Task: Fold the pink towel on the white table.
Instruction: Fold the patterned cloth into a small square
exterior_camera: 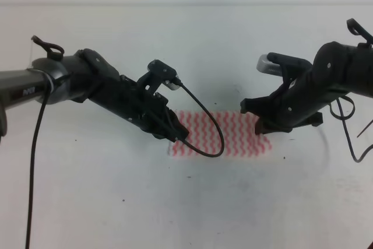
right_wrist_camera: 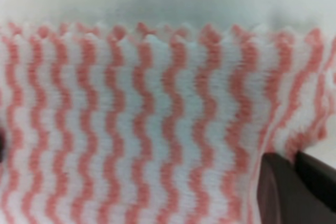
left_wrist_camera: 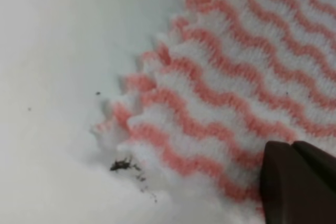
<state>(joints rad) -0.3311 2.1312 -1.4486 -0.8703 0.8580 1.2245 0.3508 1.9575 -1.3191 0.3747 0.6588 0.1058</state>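
Dark fingertips of the left gripper are filling the lower right corner of the left wrist view, pressing against the pink towel, whose scalloped corner is lying on the white table beside a small dark speck.

Right wrist view: the towel is spreading across nearly the whole frame, and a dark fingertip is sitting at its puckered right edge (whether either pair of jaws is clamping cloth, I cannot tell).

From the high camera, the towel is lying flat mid-table, the left gripper touching its left end and the right gripper touching its right end.
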